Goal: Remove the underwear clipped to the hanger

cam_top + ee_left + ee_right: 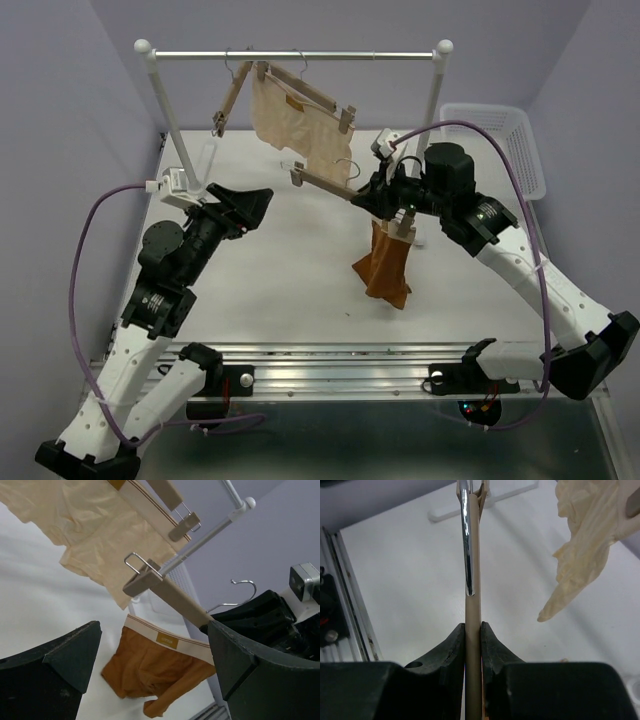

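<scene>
My right fingers (452, 650): closed tight on the flat wooden bar of a hanger (473, 615), held away from the rack, right of centre. My left fingers (65, 665): spread to full width, holding nothing, raised over the left of the bench (300, 290). Underwear: rust-orange briefs (385, 265) dangling from the held hanger just below my right fingers; beige briefs (290, 125) clipped to a second hanger (305, 88) on the far rail (330, 56).
</scene>
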### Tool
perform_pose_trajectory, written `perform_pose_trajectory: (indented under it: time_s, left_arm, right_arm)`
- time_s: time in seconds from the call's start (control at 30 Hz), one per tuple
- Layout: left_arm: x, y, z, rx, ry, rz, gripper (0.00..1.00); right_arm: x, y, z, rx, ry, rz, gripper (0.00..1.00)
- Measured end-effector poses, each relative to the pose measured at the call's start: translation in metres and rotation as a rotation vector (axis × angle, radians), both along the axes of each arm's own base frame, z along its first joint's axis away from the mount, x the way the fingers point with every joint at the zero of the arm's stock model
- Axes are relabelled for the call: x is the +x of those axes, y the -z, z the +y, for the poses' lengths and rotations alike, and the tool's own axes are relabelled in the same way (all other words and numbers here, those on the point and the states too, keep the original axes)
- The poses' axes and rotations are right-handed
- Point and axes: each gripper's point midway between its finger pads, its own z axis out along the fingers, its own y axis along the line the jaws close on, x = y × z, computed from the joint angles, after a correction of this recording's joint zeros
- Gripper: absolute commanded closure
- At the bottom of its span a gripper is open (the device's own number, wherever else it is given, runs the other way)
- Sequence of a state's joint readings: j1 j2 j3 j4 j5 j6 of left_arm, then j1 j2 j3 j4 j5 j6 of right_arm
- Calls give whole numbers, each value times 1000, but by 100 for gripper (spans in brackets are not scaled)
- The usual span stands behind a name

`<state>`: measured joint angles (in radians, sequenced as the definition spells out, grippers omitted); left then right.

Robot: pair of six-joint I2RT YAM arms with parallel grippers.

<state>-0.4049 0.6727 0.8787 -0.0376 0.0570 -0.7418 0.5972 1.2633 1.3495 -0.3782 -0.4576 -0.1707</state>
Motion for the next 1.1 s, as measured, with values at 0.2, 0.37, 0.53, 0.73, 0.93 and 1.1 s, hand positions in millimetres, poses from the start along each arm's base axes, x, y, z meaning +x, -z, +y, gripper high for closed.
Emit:
perform_pose_trajectory:
  time_s: [0.2,0.37,0.53,0.73,0.93,1.1]
  left_arm:
    - [1,29,-36,-106,160,24,1]
    - [-2,43,-63,-155,255,32,1]
    - [-13,23,-84,-232,343,-61,1]
    - [-12,16,-96,-304,379,-116,2]
    - [-10,10,-96,-374,374,-159,8]
    - [-13,-2,-91,-426,363,-205,21]
  right_arm:
    - [0,-22,10,195,72,141,99]
    - [-7,-23,21,314,55,263,99]
    - [-23,-27,31,394,-3,401,99]
    - [-36,-41,38,464,-73,472,99]
    - [-44,-35,41,480,-102,545,99]
    - [-47,-32,42,484,-106,585,99]
